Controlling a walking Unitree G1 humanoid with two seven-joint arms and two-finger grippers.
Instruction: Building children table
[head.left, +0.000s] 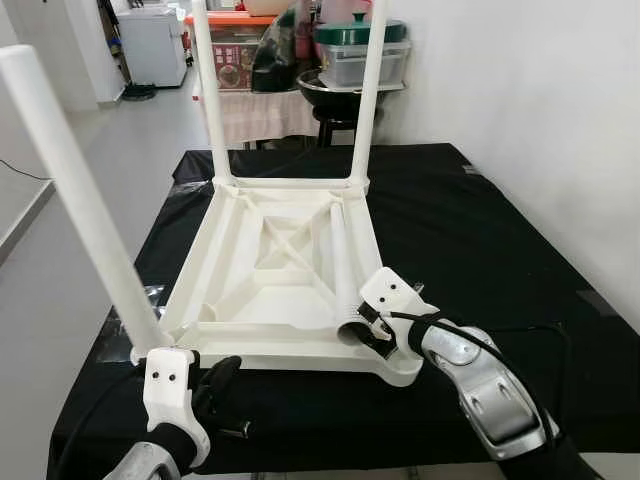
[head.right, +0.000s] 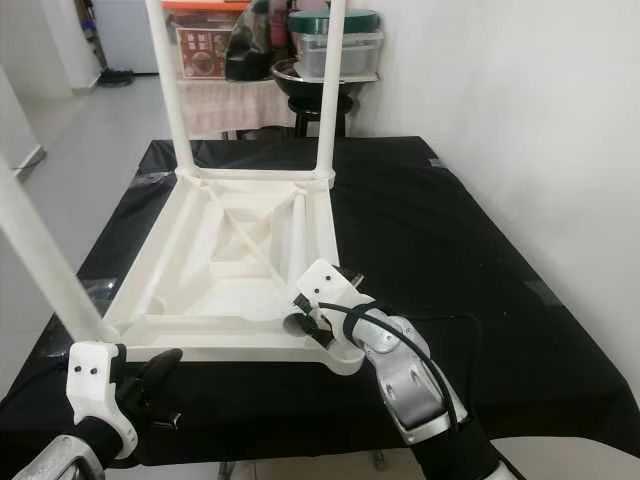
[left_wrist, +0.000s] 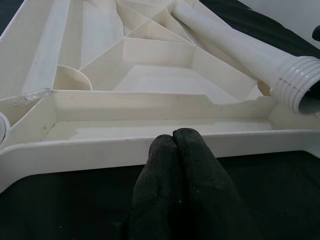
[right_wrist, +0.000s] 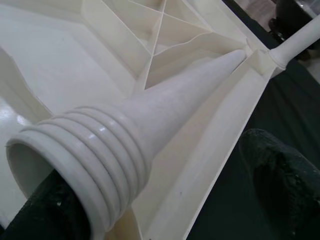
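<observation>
Nearest, left gripper (head.left: 222, 378) with fingers pressed together, empty, just short of the near rim of the upturned white plastic tabletop (head.left: 255, 300) on the black cloth-covered table (head.left: 470, 230). Right gripper (head.left: 368, 330) open, one finger in the hollow threaded end of the loose white tapered leg (head.left: 343, 270) lying inside the tabletop. Best to pinch above the threads, lift, stand upright over the empty near-right socket, then twist; beyond, three fitted white legs (head.left: 210, 90) already upright.

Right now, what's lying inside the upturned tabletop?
One loose white leg lies along the ribbed underside of the tabletop, threaded end toward the right gripper, one of whose fingers is in its open end. Three legs already stand in corners. The near-right socket is hidden behind the gripper.
</observation>
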